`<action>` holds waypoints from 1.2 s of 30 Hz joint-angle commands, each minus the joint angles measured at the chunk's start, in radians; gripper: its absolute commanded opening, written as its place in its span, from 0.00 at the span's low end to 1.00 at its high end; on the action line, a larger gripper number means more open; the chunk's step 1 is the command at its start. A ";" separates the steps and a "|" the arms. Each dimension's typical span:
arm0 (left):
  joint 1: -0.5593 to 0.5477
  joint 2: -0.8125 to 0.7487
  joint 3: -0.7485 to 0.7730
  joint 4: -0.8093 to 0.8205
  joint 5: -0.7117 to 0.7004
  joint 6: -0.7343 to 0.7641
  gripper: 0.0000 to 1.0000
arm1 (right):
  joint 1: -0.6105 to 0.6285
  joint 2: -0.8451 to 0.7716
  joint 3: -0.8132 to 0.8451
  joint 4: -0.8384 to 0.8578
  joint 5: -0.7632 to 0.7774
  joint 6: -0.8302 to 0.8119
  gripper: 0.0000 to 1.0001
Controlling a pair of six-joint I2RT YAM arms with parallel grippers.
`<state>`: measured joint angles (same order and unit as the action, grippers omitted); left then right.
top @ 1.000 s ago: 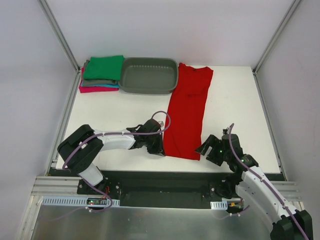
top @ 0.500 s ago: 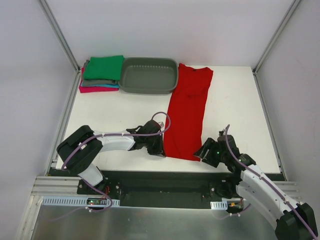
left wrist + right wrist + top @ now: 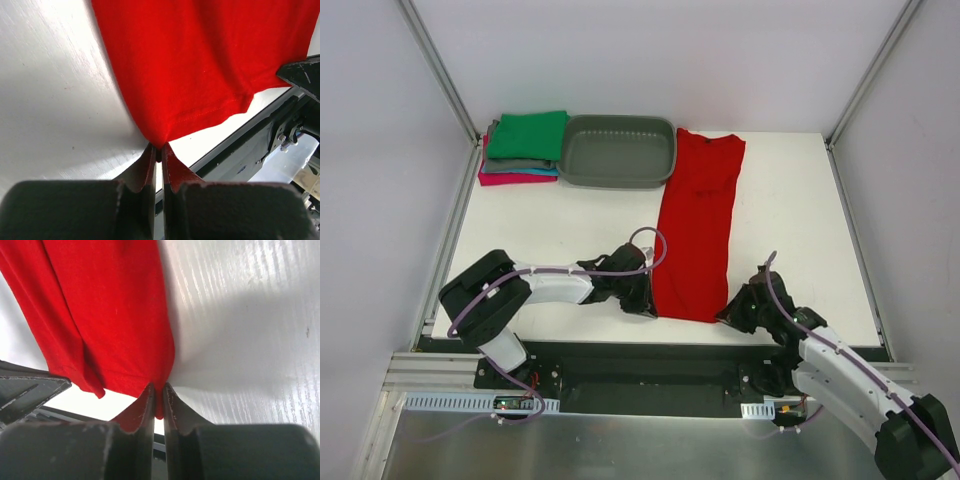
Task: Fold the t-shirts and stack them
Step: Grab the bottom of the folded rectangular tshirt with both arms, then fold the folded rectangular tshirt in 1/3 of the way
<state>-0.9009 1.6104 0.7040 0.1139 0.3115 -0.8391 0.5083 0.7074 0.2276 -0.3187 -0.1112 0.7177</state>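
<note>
Near edge: left gripper [image 3: 642,306] is clamped tight on the near-left hem corner of the red t-shirt [image 3: 698,225]. In the left wrist view the cloth bunches to a point between the jaws, with almost no gap.

Right gripper [image 3: 732,312] is pinched on the near-right hem corner, jaws nearly closed with a fold of red cloth between them in the right wrist view.

Both grippers sit low over the table [image 3: 550,225], one on each side of the hem.

The red t-shirt is folded into a long narrow strip and lies flat on the table, right of centre. It runs from the near edge to the far edge, and the hem puckers at both pinched corners.

Far side: grey tub [image 3: 618,150] sits at the far edge, centre-left. The shirt's far-left edge is at the tub's right rim; touching or just beside, can't tell.

Far-left corner, left of the tub: stack of folded t-shirts [image 3: 525,150], right up against the tub's left rim. Green t-shirt [image 3: 528,135] is on top, grey t-shirt [image 3: 508,164] under it, then teal t-shirt [image 3: 546,171], and magenta t-shirt [image 3: 508,179] at the bottom.
</note>
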 commanded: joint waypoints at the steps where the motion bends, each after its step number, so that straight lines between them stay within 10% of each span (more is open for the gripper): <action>1: -0.036 -0.042 -0.041 -0.010 -0.015 -0.025 0.00 | 0.035 -0.072 -0.011 -0.049 -0.008 0.005 0.08; 21: -0.355 -0.569 -0.149 -0.220 -0.287 -0.054 0.00 | 0.133 -0.514 0.116 -0.608 -0.426 0.040 0.05; 36: -0.170 -0.406 0.115 -0.247 -0.347 0.258 0.00 | 0.133 -0.300 0.266 -0.349 -0.003 -0.107 0.04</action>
<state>-1.1656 1.1454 0.7212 -0.1215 -0.0498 -0.7086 0.6357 0.3656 0.4747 -0.8093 -0.2592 0.6460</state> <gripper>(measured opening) 0.011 0.077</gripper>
